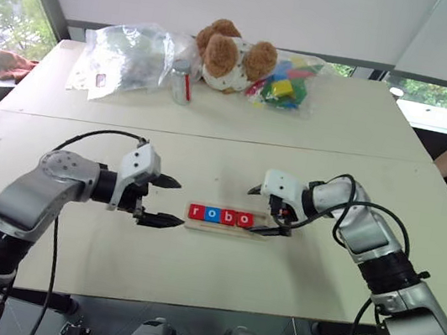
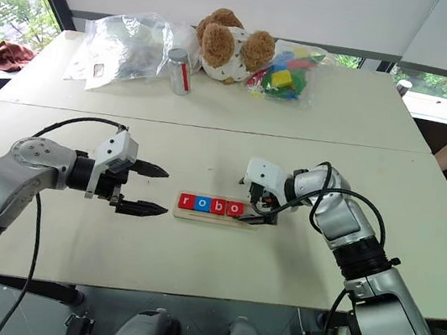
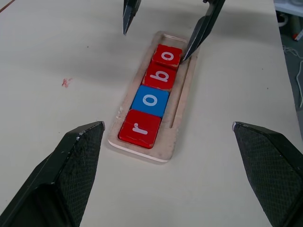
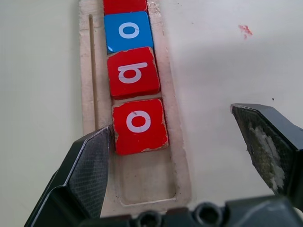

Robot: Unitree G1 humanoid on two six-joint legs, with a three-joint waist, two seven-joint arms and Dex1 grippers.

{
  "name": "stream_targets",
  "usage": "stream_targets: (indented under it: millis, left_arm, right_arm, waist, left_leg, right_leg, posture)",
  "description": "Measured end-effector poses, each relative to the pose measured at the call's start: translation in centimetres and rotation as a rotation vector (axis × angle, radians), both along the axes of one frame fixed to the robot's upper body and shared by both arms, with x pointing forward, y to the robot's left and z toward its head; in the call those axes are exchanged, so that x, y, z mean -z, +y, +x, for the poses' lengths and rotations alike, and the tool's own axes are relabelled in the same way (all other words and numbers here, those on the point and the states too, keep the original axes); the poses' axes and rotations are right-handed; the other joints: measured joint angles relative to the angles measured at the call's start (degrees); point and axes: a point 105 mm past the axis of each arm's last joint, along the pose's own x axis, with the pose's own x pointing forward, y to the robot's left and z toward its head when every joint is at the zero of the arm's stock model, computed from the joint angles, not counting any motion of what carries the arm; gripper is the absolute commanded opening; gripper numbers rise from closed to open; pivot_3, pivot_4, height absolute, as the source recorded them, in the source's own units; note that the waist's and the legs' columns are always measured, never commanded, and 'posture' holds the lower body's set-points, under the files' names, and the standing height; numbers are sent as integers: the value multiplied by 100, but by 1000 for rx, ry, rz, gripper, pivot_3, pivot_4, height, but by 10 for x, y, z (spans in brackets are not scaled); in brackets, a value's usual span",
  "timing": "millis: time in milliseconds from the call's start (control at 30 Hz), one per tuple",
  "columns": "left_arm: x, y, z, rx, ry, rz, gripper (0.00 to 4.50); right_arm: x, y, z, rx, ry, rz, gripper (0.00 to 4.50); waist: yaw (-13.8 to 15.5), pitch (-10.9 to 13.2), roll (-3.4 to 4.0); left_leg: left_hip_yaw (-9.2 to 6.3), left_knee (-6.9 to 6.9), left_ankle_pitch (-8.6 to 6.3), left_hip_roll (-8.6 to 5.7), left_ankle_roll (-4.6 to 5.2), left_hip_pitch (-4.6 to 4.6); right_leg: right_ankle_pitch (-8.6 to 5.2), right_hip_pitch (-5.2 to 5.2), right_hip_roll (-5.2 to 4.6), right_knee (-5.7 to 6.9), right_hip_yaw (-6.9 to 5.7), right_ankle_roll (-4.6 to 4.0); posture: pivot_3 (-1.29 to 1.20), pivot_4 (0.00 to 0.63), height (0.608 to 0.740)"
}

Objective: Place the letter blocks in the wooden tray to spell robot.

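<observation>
Letter blocks [image 3: 154, 99] in wooden tray [image 3: 182, 101] read "robo".

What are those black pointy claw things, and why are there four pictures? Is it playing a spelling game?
It's a robot with two arms, and each arm ends in a tool with two black fingers for picking things up. Two pictures come from cameras in its head, looking down at the table. The other two come from little cameras on its wrists, so you see the fingers up close.

Yes, it's spelling! In the wooden tray sit four letter blocks: r, o, b, o. The last spot is bare, so the t is missing.

The left tool and the right tool are both open and hold nothing. One right finger touches the last o.

Farther back lie a teddy bear, a bottle and bags.
</observation>
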Motion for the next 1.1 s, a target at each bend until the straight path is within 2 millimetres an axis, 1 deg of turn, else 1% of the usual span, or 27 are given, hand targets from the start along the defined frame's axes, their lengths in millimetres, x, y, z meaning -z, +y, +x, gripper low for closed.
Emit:
stream_targets:
  millis: [67, 133, 200, 233, 267, 300, 333, 400, 433, 500, 567, 600, 700, 800, 933, 1000, 1100]
  left_arm:
    - [0, 0, 0, 1, -1, 0, 4500]
    - [0, 0, -1, 2, -1, -2, 4500]
    - [-3, -3, -4, 19, -2, -16, 4500]
    - [-4, -5, -5, 31, -7, -22, 4500]
    - [-7, -8, -6, 42, -11, -30, 4500]
    - [-8, -9, -7, 48, -14, -36, 4500]
    - [-11, -12, -7, 57, -19, -43, 4500]
    - [-17, -18, -7, 84, -31, -57, 4500]
    - [-20, -21, -7, 105, -36, -60, 4500]
    - [-20, -28, -9, 150, -28, -56, 4500]
    - [-17, -37, -10, 189, -16, -61, 4500]
    - [-15, -40, -11, 208, -12, -57, 4500]
    - [-13, -40, -8, 211, -6, -47, 4500]
    - [-12, -40, -8, 212, -5, -42, 4500]
    - [-12, -39, -8, 209, -8, -39, 4500]
    - [-11, -38, -8, 196, -4, -35, 4500]
    - [-10, -37, -10, 186, -9, -38, 4500]
  right_arm:
    - [-14, -2, -1, 38, 5, 54, 4432]
    - [-34, -12, 5, 141, -12, 134, 4432]
    - [-61, -33, 15, 334, -54, 254, 4432]
    - [-73, -47, 19, 453, -86, 317, 4432]
    - [-81, -64, 21, 595, -126, 389, 4432]
    - [-83, -77, 22, 713, -161, 448, 4432]
    - [-79, -92, 20, 866, -197, 501, 4432]
    - [-51, -113, 12, 1114, -208, 522, 4432]
    - [-37, -122, 5, 1220, -213, 513, 4432]
    - [-12, -131, -12, 1387, -208, 514, 4432]
    - [3, -129, -24, 1489, -195, 528, 4432]
    - [6, -129, -27, 1532, -201, 532, 4432]
    - [2, -133, -32, 1616, -254, 548, 4432]
    - [9, -133, -33, 1692, -235, 576, 4432]
    - [31, -130, -24, 1732, -128, 583, 4432]
    - [36, -129, -16, 1730, -107, 596, 4432]
    - [35, -134, -4, 1721, -134, 601, 4432]
  waist:
    - [9, 0, 0]
    - [20, 0, 0]
    - [35, 0, 0]
    - [43, -1, -1]
    - [52, -3, -4]
    - [54, -9, -9]
    - [56, -11, -8]
    - [49, -11, -5]
    - [44, -12, -3]
    - [22, -14, 1]
    - [-20, -13, 2]
    - [-44, -13, 2]
    - [-34, -13, 2]
    - [-27, -13, 3]
    - [-31, -12, 3]
    - [-31, -12, 4]
    - [-41, -12, 4]
  left_leg:
    - [-1, 0, 0, 0, 1, -1]
    - [-1, 1, -1, 0, 1, -1]
    - [-4, 1, -1, 0, 1, -4]
    - [-9, 0, -1, 0, 0, -6]
    - [-13, -2, 0, 0, -3, -7]
    - [-17, -7, 3, 1, -10, -7]
    - [-18, -11, 14, 2, -30, -8]
    - [-13, -10, 21, 0, -41, -22]
    - [-10, -8, 24, -2, -45, -33]
    - [-7, -3, 26, -5, -46, -40]
    - [3, 1, 26, -5, -45, -38]
    - [8, 1, 25, -5, -42, -32]
    - [5, 0, 13, -4, -20, -15]
    - [3, -2, 13, -1, -20, -5]
    - [7, -2, 12, -3, -17, 15]
    - [6, -2, 12, -3, -17, 15]
    - [6, -2, 12, -2, -17, 16]
  right_leg:
    - [0, 0, -1, 0, 0, 0]
    - [0, 1, -4, 0, 0, 0]
    - [0, 0, -7, -1, 0, 0]
    - [0, 0, -7, -2, 0, 0]
    - [0, 0, -7, -2, -1, 0]
    - [0, -1, -6, -2, -1, 0]
    - [0, -3, -5, -2, -2, -1]
    - [0, -18, -5, 0, 4, 0]
    - [0, -28, -5, 3, 6, 0]
    - [0, -37, -2, 12, 10, 0]
    - [1, -39, 4, 19, 19, 1]
    - [1, -39, 7, 25, 24, 1]
    - [0, -34, 12, 43, 23, 0]
    - [0, -30, 17, 51, 22, -1]
    - [-1, -9, 19, 48, 21, -1]
    - [-1, -9, 20, 49, 22, -1]
    - [-1, -8, 18, 49, 22, -1]
  posture:
    - [0, 150, 740]
    - [0, 150, 740]
    - [0, 150, 740]
    - [0, 150, 740]
    - [0, 150, 740]
    - [0, 150, 740]
    - [0, 150, 740]
    - [0, 150, 740]
    - [0, 150, 740]
    - [0, 150, 740]
    - [0, 150, 740]
    - [0, 150, 740]
    - [0, 150, 740]
    - [0, 150, 740]
    - [0, 150, 740]
    - [0, 150, 740]
    - [0, 150, 740]
